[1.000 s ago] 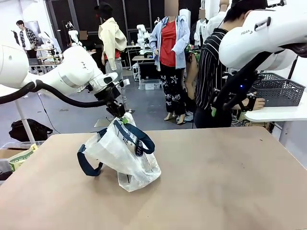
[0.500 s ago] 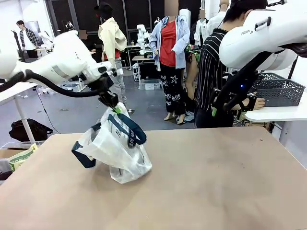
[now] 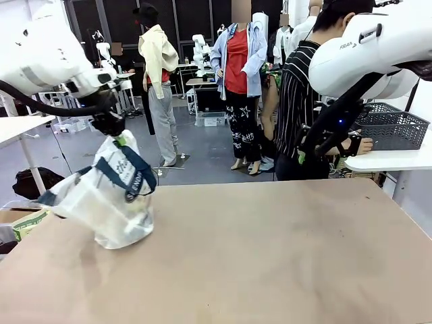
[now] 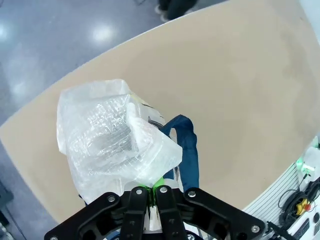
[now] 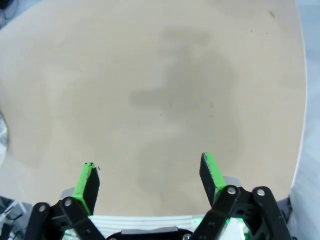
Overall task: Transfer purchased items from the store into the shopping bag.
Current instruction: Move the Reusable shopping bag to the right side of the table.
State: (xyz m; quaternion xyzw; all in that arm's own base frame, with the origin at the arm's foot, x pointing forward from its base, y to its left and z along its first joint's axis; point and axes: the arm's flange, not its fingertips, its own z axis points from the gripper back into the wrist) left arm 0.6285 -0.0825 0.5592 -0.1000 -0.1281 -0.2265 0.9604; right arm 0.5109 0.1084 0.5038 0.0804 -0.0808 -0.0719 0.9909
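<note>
The shopping bag [image 3: 108, 202], translucent white with navy straps, hangs at the table's left side with its bottom just off the tabletop. My left gripper [image 3: 117, 138] is shut on the bag's upper rim. In the left wrist view the pinched plastic of the bag [image 4: 107, 145] spreads out below the closed left gripper [image 4: 152, 189], with a navy strap [image 4: 187, 150] beside it. The store [image 3: 391, 126], a dark grey mesh basket, sits on a white side table at the far right. My right gripper [image 5: 150, 172] hovers open above bare tabletop, holding nothing.
A person in a striped shirt [image 3: 297, 101] stands at the far side next to the basket, one hand [image 3: 363, 145] by it. The brown table [image 3: 283, 256] stretches wide in the middle and right. A green-and-white package [image 3: 27, 223] lies off the table's left edge.
My left arm has pulled the bag leftward across the table and lifted it slightly. The right arm has stayed still.
</note>
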